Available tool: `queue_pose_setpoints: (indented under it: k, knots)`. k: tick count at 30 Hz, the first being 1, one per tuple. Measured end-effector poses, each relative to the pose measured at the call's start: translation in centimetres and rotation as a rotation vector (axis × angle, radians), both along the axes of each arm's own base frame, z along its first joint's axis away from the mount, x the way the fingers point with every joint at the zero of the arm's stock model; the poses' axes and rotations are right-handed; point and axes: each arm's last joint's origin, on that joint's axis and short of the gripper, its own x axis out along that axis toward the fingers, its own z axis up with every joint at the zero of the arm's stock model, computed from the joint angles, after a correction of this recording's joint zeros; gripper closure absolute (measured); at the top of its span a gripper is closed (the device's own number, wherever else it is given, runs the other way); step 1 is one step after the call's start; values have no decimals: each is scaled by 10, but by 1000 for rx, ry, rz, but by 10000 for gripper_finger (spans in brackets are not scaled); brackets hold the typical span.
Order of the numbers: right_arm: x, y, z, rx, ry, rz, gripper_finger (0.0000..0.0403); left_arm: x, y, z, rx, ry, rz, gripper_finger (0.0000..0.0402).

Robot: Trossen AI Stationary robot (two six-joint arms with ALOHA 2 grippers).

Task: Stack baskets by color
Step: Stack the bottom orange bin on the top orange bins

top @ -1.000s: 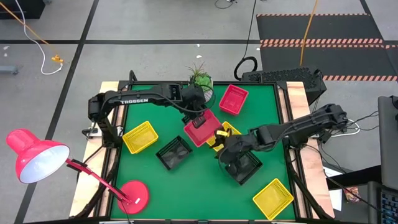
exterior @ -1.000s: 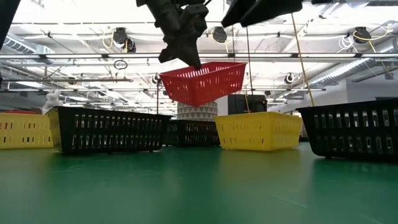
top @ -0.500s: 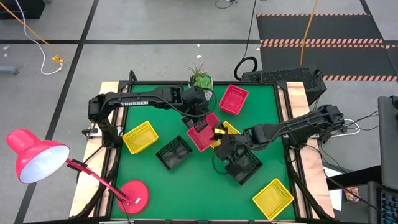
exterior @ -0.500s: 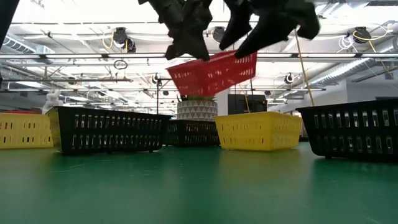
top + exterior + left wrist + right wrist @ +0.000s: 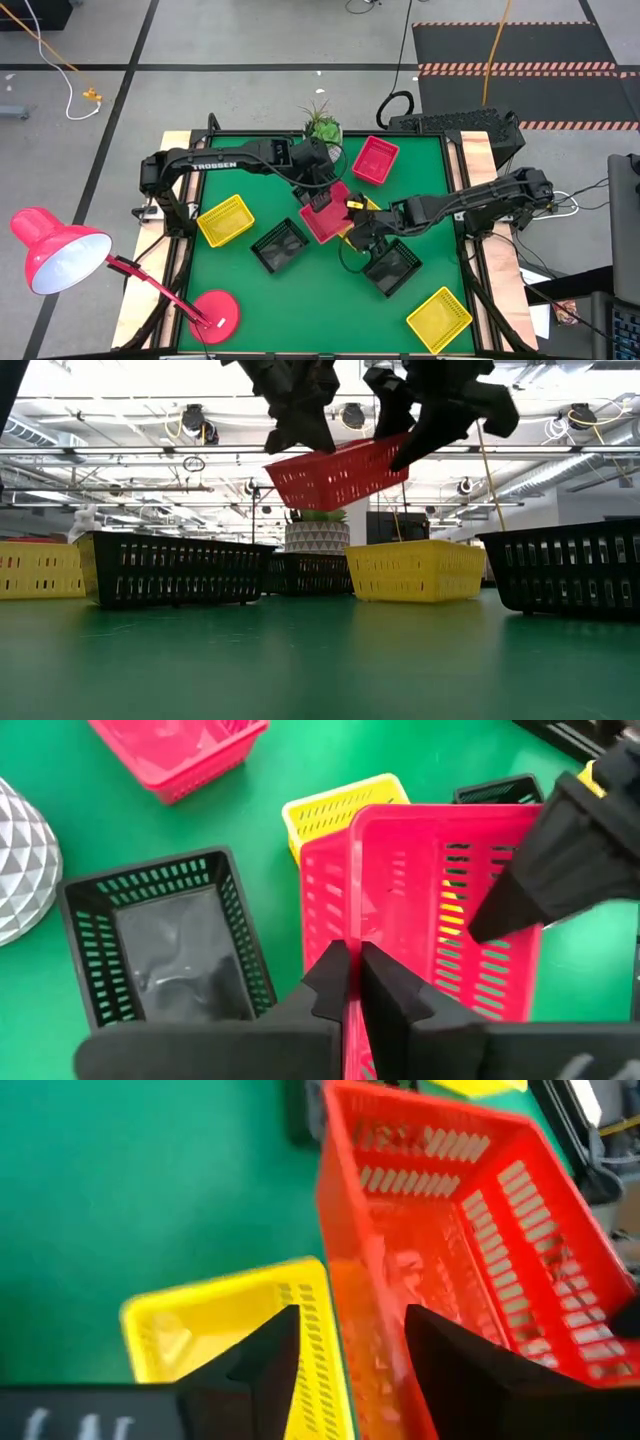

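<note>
A red basket (image 5: 330,216) hangs in the air over the table's middle, tilted, above a yellow basket (image 5: 369,206). My left gripper (image 5: 318,197) comes from the far left and is shut on one of the red basket's walls. My right gripper (image 5: 352,223) stands open at the basket's opposite side. In the right wrist view its fingers (image 5: 268,1352) straddle the red basket's (image 5: 450,1230) wall. Another red basket (image 5: 375,158) rests on its bottom at the far side. My left gripper pinches the rim of one side wall (image 5: 350,925) of the red basket, one finger inside the basket and one outside. The fingers slant down from the table's far left. The basket hangs clear of the table, tilted. Whether my right gripper touches the wall (image 5: 352,1315) between its fingers, I cannot tell.
Black baskets (image 5: 280,246) (image 5: 392,267) and yellow baskets (image 5: 225,220) (image 5: 439,319) stand scattered on the green mat. A third black basket (image 5: 165,945) lies by the white plant pot (image 5: 322,130). A red lamp's base (image 5: 214,312) sits at the near left.
My right gripper has moved toward the table's far side and slightly down, up to the red basket, and turned as it went. The red basket stays lifted but has tipped: the end toward my right gripper now rides higher than the end my left gripper holds.
</note>
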Motion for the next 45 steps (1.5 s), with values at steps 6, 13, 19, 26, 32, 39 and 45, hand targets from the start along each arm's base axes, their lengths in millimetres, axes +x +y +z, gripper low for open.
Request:
queue_pose_setpoints:
  k: [6, 13, 19, 26, 32, 39, 45]
  knots:
    - [-2, -3, -1, -87, 22, -13, 318, -2, 0, 5, 8, -22, -5, 394]
    - [-4, -6, -2, -88, 48, -25, 399, -9, -2, 16, 20, -51, -24, 346]
    - [-6, -13, -4, -83, 83, -60, 401, -18, -4, 36, 74, -132, -61, 281]
    - [-20, -53, -2, -60, 172, -235, 402, -37, -17, 61, 163, -195, -139, 241]
    - [-40, -101, 12, -4, 179, -368, 402, -46, -34, 73, 244, -231, -233, 246]
    - [-69, -143, 20, -80, 306, -237, 402, -46, -43, 77, 254, -264, -260, 264]
    - [-83, -166, 25, -86, 304, -227, 403, -48, -45, 78, 259, -264, -271, 269]
